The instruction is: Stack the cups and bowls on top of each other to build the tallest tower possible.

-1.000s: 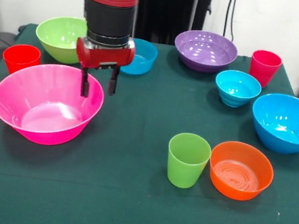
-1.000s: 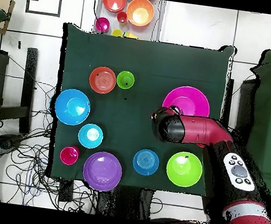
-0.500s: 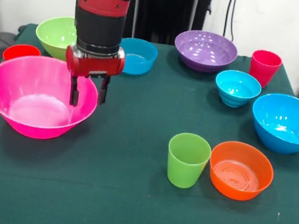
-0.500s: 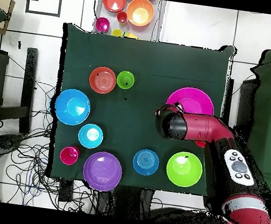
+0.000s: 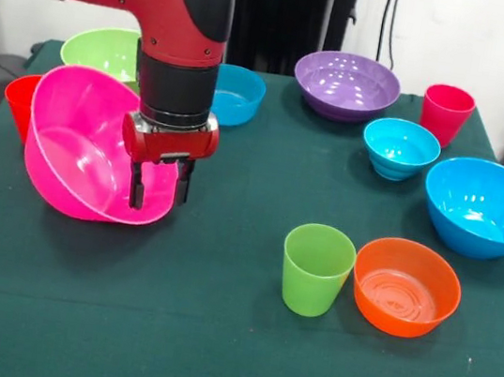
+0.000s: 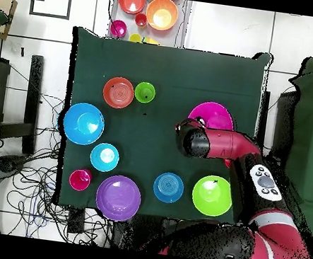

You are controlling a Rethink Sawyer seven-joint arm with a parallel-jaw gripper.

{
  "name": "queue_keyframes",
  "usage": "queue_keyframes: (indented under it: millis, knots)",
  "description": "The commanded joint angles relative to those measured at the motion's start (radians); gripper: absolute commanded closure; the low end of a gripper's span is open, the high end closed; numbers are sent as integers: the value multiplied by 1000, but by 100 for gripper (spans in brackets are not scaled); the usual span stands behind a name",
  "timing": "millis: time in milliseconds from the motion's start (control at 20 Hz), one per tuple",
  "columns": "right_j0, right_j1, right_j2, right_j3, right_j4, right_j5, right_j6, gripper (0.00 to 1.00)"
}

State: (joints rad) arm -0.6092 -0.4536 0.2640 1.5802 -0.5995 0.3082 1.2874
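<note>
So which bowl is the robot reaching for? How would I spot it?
Follow the red robot arm down to its pincer. The pincer is open at the rim of the large glossy hot pink plastic bowl, beside the lime green plastic bowl and the red-orange plastic cup. It is the only bowl tipped up on its side.

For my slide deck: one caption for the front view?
Sawyer gripper tips the large hot pink bowl by its rim, among scattered bowls and cups.

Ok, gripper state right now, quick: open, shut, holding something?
Gripper: open at the rim of the hot pink bowl, which is tipped up on its side.
</note>
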Motion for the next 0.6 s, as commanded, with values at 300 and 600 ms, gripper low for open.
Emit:
queue_keyframes:
  millis: [300, 600]
  knots:
    - [49, -146, -53, 91, 0, 18, 128, 0]
    - [38, -162, -54, 96, 4, 29, 113, 0]
